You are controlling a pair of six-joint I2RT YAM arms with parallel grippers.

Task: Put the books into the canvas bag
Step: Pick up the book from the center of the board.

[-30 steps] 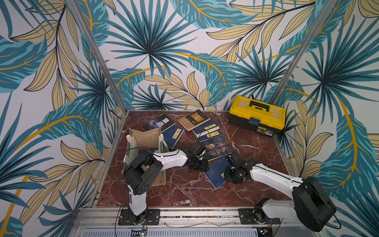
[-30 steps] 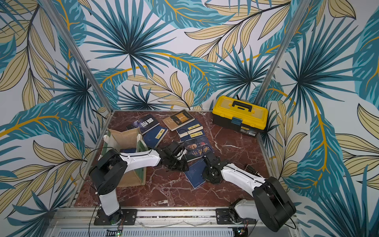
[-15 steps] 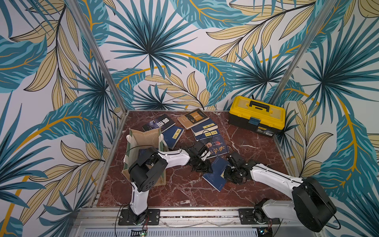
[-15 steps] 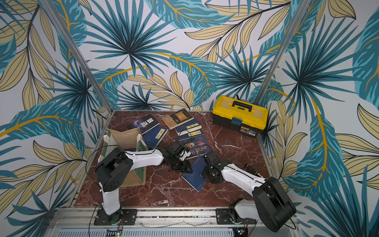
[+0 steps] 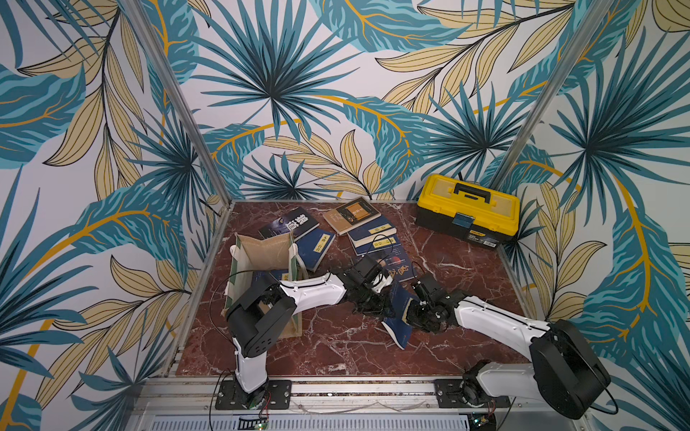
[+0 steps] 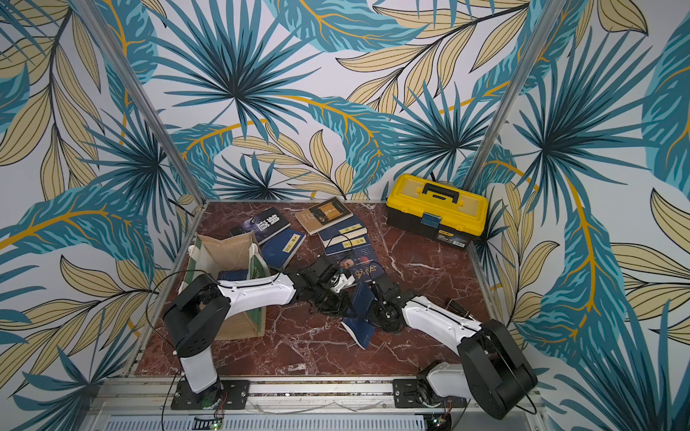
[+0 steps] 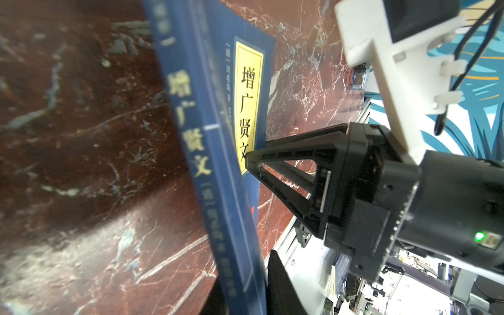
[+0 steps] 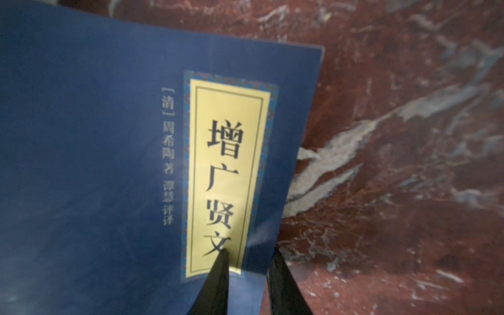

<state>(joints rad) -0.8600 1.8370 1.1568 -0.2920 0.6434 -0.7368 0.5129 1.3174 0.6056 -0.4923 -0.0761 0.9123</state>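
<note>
Navy book [image 5: 398,324], tilted on edge, long axis front-to-back, clamped by left gripper [image 5: 381,304] and right gripper [image 8: 249,252].

A tilted navy book [image 5: 395,330] fills the gap between the left pincer [image 5: 381,308] and the right pincer [image 5: 406,311]. Beyond both, flat books [image 5: 375,233] crowd the tabletop [image 5: 336,347]; behind them, toward the arm bases, it lies bare. The canvas bag [image 5: 261,252] walls the left pincer's outer side, and the toolbox [image 5: 468,214] stands well beyond the right pincer.
</note>
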